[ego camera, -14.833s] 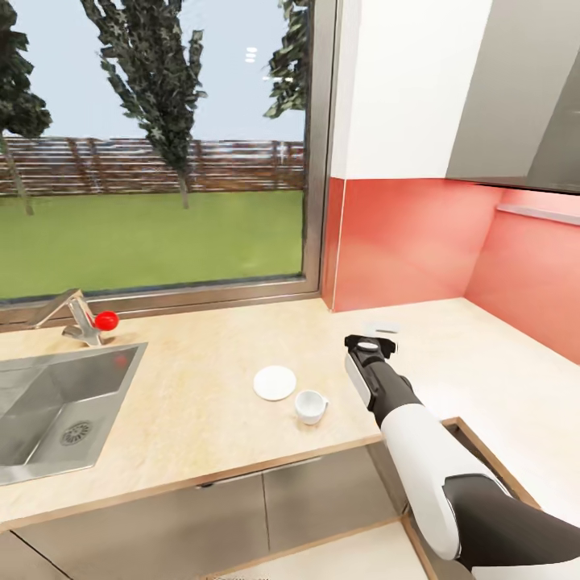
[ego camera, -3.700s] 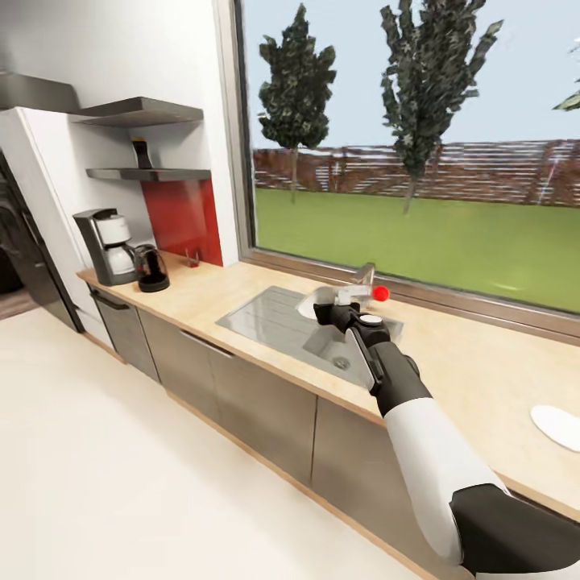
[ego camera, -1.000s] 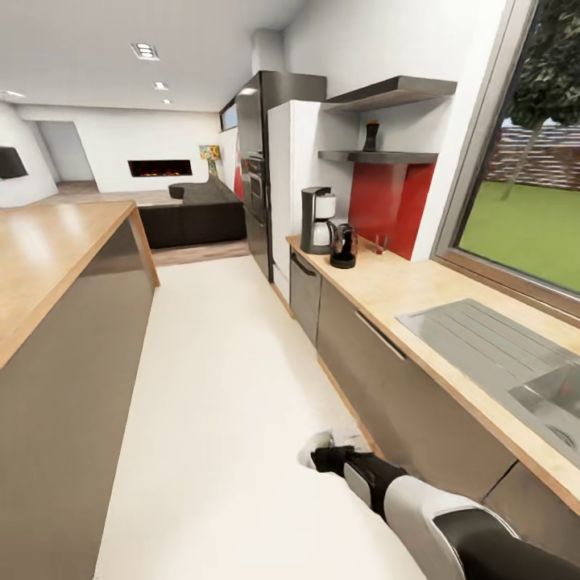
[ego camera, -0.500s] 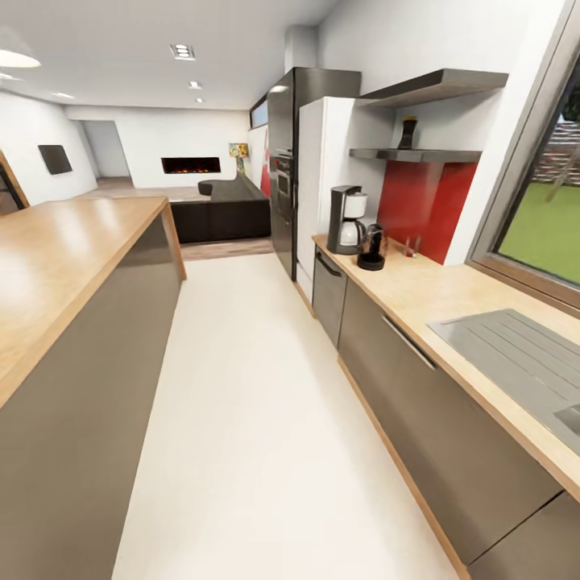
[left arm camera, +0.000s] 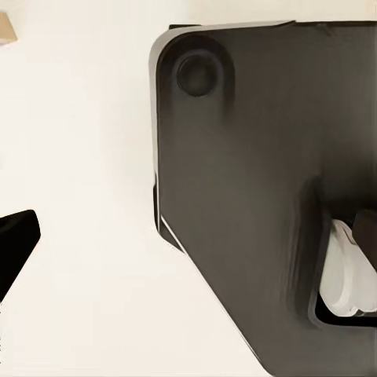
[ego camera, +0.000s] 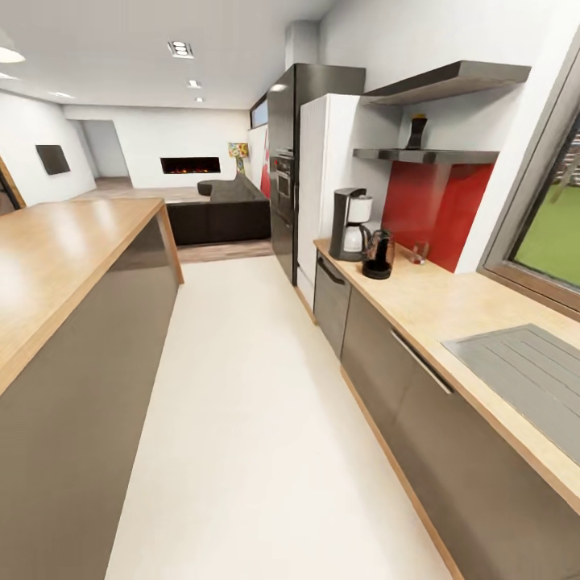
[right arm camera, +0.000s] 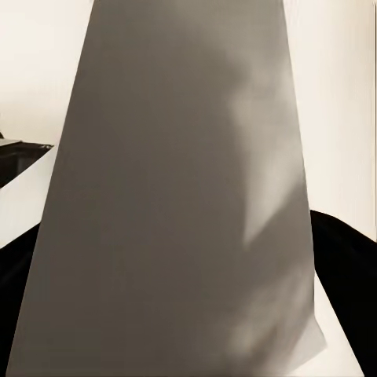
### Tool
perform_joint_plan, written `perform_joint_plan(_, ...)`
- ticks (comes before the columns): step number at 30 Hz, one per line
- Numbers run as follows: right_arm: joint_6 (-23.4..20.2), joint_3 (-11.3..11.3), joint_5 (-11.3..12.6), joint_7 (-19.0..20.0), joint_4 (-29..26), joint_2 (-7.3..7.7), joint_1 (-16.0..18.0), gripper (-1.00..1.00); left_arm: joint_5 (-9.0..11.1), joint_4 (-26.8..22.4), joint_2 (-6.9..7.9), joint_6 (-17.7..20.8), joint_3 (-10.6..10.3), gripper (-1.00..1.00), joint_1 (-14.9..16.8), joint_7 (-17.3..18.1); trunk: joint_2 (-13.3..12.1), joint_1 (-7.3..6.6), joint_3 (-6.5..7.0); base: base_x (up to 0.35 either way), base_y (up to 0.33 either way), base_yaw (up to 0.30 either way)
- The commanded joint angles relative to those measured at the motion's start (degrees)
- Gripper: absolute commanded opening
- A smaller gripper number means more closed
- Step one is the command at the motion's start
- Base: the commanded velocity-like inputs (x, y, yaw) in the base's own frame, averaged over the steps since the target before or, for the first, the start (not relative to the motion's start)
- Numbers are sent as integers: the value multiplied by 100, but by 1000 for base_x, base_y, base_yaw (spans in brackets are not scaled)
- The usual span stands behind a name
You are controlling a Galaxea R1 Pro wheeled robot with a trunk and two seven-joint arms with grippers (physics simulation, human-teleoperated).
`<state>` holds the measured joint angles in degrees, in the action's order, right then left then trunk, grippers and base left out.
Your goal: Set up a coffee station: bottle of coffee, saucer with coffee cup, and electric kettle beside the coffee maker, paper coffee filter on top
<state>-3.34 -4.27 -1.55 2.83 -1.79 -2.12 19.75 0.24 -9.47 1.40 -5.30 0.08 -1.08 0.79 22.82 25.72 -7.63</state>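
Left hand [left arm camera: 12, 243] cropped, grip unclear

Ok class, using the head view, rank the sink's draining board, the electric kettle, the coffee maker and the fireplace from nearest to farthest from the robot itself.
1. The draining board: nearest, on the kitchen countertop at right.
2. The electric kettle: farther along that countertop.
3. The coffee maker: just beyond the kettle, at the counter's far end.
4. The fireplace: farthest, in the back wall of the living area.
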Motion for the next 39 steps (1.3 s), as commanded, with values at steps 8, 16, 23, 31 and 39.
perform_joint_plan(8, -35, -41, -13, 8, 1, 7, 0, -100, 2, -20, 1, -14, 1, 100, -4, 9, 10, 6, -13, 338, 0, 15)
perform_joint_plan(16, -35, -47, -25, -7, 15, 26, -4, -100, 2, -5, 1, -32, 9, 100, -5, 9, 10, 6, -44, 338, 0, 200)
perform_joint_plan(23, -35, -48, -29, -18, 20, 42, -11, -100, 2, -5, 9, -34, 9, 100, -6, 9, 10, 6, -55, 338, 0, 214)
perform_joint_plan(31, -35, -48, -37, -19, 29, 53, -33, -100, 2, -11, 10, -41, 1, 100, -6, 9, 10, 6, 8, 338, 0, 27)
perform_joint_plan(39, -34, -51, -42, -18, 30, 37, -57, -100, 2, -11, 10, -34, 1, 100, -6, 9, 10, 6, 79, 338, 0, 0)
